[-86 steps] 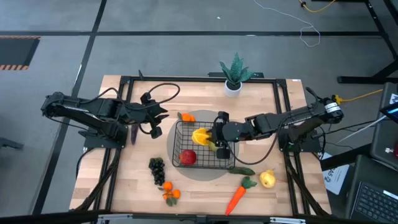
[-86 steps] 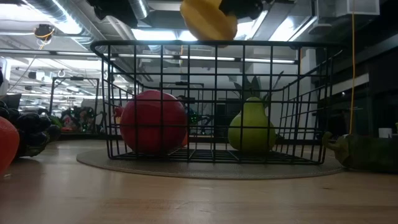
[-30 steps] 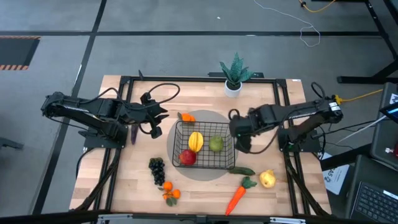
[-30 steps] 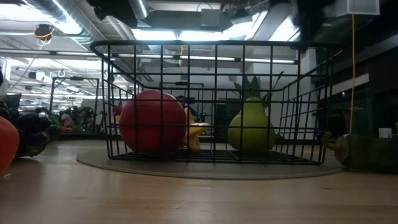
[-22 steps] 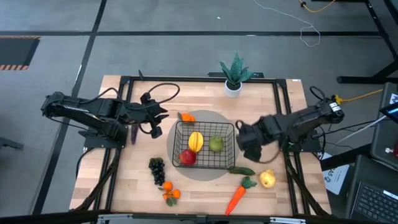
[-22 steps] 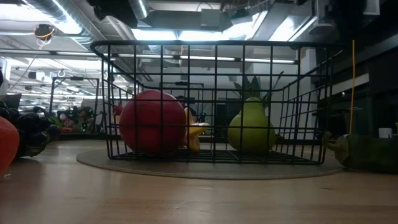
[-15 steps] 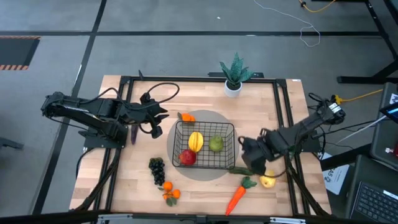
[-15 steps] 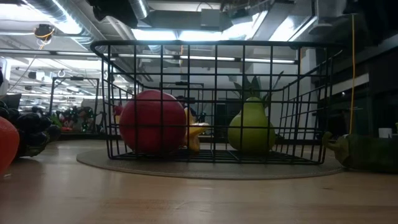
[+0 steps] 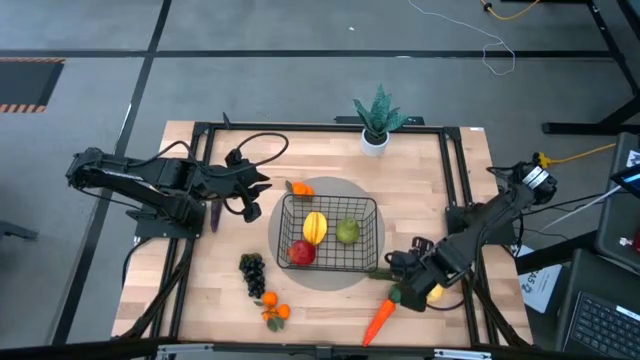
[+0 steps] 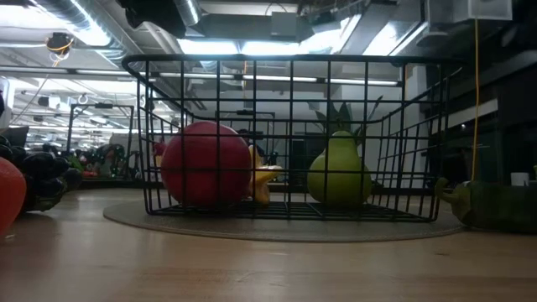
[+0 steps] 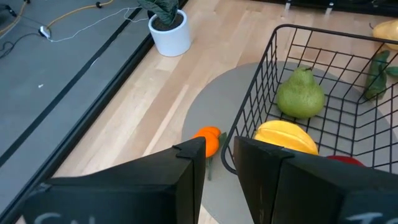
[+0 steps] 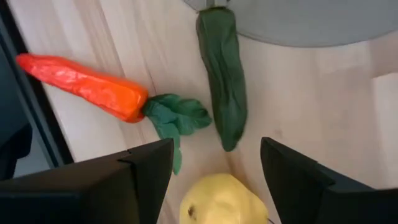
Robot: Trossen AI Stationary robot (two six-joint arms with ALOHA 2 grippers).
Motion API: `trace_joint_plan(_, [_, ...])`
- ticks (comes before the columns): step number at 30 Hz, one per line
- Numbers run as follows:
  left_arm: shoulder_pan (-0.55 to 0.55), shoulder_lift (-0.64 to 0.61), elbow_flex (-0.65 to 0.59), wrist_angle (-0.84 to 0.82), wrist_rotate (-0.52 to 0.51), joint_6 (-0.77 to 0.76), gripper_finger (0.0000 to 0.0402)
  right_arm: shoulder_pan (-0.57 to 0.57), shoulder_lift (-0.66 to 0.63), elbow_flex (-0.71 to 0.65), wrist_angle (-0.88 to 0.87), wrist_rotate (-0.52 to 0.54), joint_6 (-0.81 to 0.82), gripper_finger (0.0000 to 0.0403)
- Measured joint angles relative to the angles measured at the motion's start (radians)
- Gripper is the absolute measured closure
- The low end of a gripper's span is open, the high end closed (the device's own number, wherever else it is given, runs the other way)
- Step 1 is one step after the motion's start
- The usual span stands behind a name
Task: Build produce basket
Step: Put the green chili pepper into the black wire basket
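Left gripper point(image 9: 252, 190) parked left of basket, fingers narrow gap, holding nothing. Black grapes point(image 9: 253, 273) and small oranges point(image 9: 272, 311) on bare wood, front-left. Basket point(image 9: 372, 205), square black wire mesh with open grid walls, sits on round grey mat point(image 9: 322, 185); inside: smooth red apple point(image 9: 302, 252), ribbed yellow squash point(image 9: 315, 227), green pear point(image 9: 347, 231). Right gripper point(image 9: 418, 290) low over front-right table, fingers spread wide, empty, above yellow pear point(image 12: 219, 199); long green vegetable point(image 12: 221, 74) and orange carrot point(image 12: 84, 86) just beside.
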Motion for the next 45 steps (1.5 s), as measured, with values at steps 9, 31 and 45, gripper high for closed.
trace_joint_plan(9, [0.0, 0.0, 0.0, 0.0, 0.0, 0.0, 0.0329, 0.004, 0.0, -0.197, 0.282, 0.014, 0.003, 0.0175])
trace_joint_plan(31, [0.0, 0.091, 0.0, 0.01, -0.038, 0.007, 0.0329, 0.004, 0.0, -0.436, 0.549, 0.087, -0.001, 0.0175])
trace_joint_plan(45, [0.0, 0.092, 0.0, 0.008, -0.076, 0.006, 0.0329, 0.004, -0.002, -0.474, 0.593, 0.122, 0.004, 0.0198])
